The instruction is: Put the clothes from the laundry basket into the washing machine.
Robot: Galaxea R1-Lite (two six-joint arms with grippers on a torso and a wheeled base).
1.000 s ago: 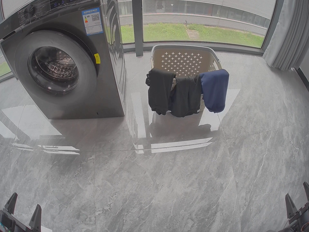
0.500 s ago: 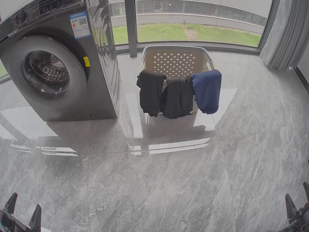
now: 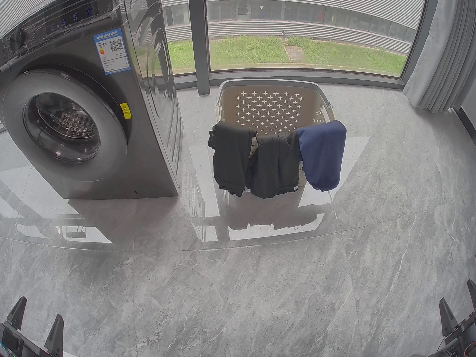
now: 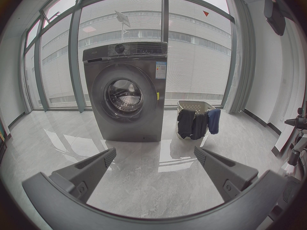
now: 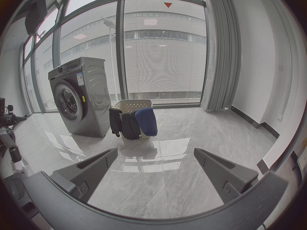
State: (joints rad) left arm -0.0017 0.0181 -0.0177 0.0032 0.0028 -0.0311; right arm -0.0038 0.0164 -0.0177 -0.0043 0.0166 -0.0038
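A grey front-loading washing machine [image 3: 89, 100] stands at the left with its round door [image 3: 62, 127] closed. To its right sits a beige laundry basket [image 3: 272, 105] by the window. Two dark garments [image 3: 253, 162] and a blue garment [image 3: 321, 154] hang over the basket's front rim. My left gripper [image 3: 35, 316] is low at the near left, open and holding nothing. At the near right my right gripper [image 3: 458, 303] is open too. Both are far from the basket. The machine [image 4: 128, 93] and basket [image 4: 195, 107] lie ahead of the left gripper [image 4: 155, 155]; the right gripper [image 5: 155, 155] faces the basket [image 5: 132, 107].
Glossy grey tile floor [image 3: 248, 283] stretches wide between me and the basket. A glass window wall [image 3: 297, 26] with a dark post [image 3: 197, 35] runs behind. A grey curtain [image 3: 446, 50] hangs at the far right.
The whole head picture has shifted: the machine and basket now sit lower and a little further left in the picture, so the camera moved. Both grippers keep their places in the picture.
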